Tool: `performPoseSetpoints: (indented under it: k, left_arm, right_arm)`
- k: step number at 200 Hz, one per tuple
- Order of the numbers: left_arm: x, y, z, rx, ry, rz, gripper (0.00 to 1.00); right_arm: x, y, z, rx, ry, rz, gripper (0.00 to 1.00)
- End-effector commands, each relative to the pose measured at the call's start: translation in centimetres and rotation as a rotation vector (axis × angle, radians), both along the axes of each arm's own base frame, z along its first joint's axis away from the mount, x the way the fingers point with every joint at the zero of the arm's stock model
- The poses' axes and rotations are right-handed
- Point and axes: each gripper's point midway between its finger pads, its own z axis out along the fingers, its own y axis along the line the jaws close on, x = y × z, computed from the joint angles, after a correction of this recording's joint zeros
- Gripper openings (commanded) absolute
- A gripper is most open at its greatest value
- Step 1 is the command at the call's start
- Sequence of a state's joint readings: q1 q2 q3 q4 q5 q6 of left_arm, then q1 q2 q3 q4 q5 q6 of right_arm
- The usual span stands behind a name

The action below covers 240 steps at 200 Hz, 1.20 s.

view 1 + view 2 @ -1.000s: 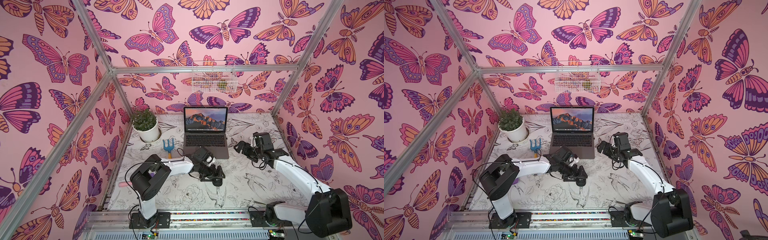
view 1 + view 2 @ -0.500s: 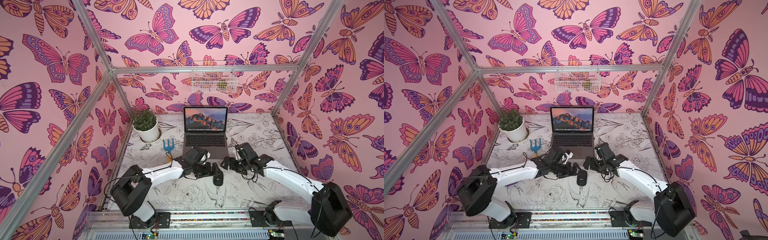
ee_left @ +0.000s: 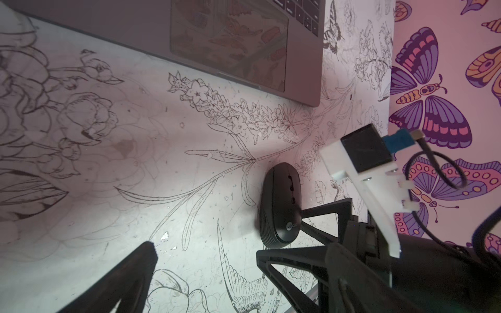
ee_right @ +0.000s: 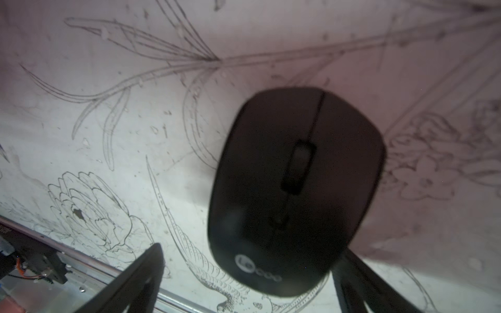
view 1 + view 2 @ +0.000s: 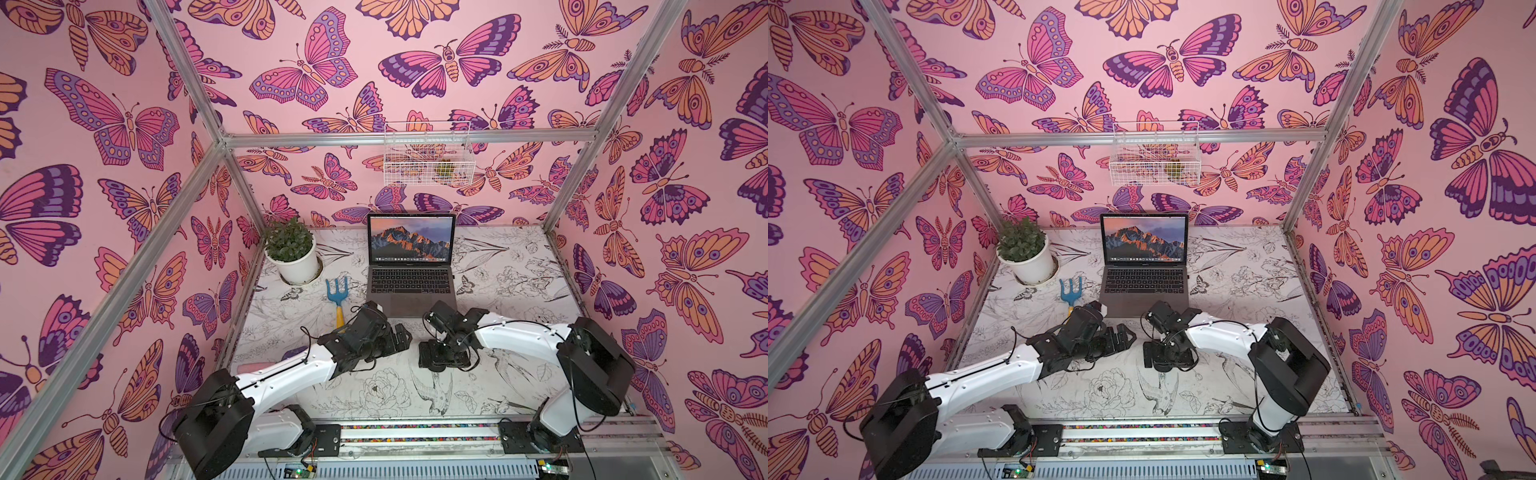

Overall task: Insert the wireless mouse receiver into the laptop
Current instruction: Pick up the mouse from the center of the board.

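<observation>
The black wireless mouse [image 4: 295,189] lies flat on the drawn table cover in front of the laptop [image 5: 409,266]. My right gripper [image 4: 250,252] is open and points down over the mouse, one finger on each side of its logo end. In both top views that gripper [image 5: 436,357] hides the mouse. My left gripper [image 5: 401,334] is open and empty, a short way to the left. In the left wrist view the mouse [image 3: 280,206] lies beyond my left gripper [image 3: 203,257]. The receiver does not show in any view.
A potted plant [image 5: 291,253] stands at the back left. A blue garden fork [image 5: 338,291] lies left of the laptop, near my left wrist. A white wire basket [image 5: 428,153] hangs on the back wall. The metal rail [image 5: 415,432] runs along the front.
My right gripper swung from beside the laptop down and forward until it stood over the mouse. My left gripper drew back to the left, away from the mouse.
</observation>
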State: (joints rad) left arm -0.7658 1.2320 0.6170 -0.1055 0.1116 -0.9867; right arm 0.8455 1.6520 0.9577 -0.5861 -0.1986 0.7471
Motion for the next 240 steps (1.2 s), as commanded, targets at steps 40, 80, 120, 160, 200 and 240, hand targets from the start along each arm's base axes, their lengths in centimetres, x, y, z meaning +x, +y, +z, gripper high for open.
performPoseSetpoints:
  k: [40,80,120,160,200,240]
  left_arm:
    - [0.4,2.6,-1.1,0.067,-0.003,0.113,1.0]
    - [0.8,3.7,-0.9,0.1,-0.023,0.163,1.0]
    - [1.0,4.6,-0.7,0.123,-0.047,0.194,1.0]
    - [1.4,5.1,-0.7,0.18,-0.036,0.192,1.0]
    - [2.5,5.5,-0.4,0.198,-0.051,0.21,1.0]
    - [3.7,5.3,-0.1,0.139,-0.029,0.236,1.0]
  right_arm:
    - [2.2,-0.4,0.1,-0.211,-0.124,0.074,0.83]
    - [2.6,-0.7,-0.5,-0.247,-0.136,0.081,0.76]
    - [2.8,0.2,-0.9,-0.219,-0.13,0.091,0.7]
    - [2.1,-0.3,-1.6,-0.236,-0.105,0.123,0.52]
    - [-0.3,-2.1,-1.9,-0.237,-0.045,0.132,0.49]
    - [3.5,-1.7,2.5,-0.181,-0.163,0.113,0.48]
